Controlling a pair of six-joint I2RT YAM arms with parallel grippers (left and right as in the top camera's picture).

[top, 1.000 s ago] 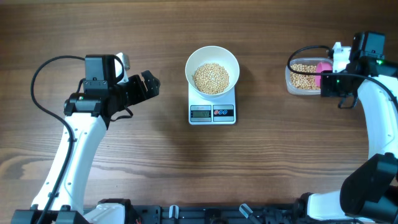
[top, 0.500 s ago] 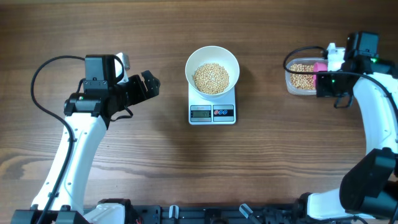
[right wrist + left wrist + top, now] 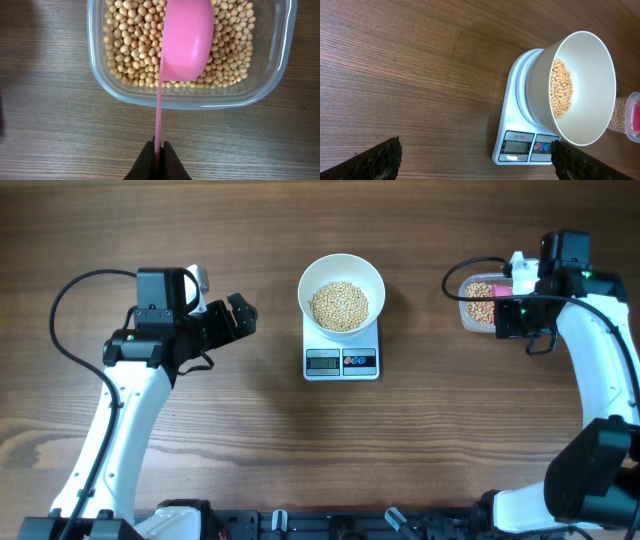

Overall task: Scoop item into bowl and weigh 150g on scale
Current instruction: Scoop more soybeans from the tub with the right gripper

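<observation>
The white bowl (image 3: 341, 292) stands on the scale (image 3: 341, 362) at the table's middle, with a heap of tan beans (image 3: 339, 305) inside it. More beans (image 3: 132, 37) fill a clear tub (image 3: 478, 303) at the right. My right gripper (image 3: 159, 146) is shut on the thin handle of a pink scoop (image 3: 186, 40), whose cup hangs over the tub's beans with its smooth pink side toward the camera. My left gripper (image 3: 475, 160) is open and empty to the left of the scale, and in its own view the bowl (image 3: 580, 90) and scale (image 3: 520, 147) lie ahead.
The tub's near wall (image 3: 190, 100) lies between my right gripper and the scoop's cup. Bare wooden tabletop (image 3: 250, 440) surrounds the scale. Black cables loop by both arms.
My right arm has shifted left over the tub, carrying the pink scoop with it. The left arm, bowl and scale have not moved.
</observation>
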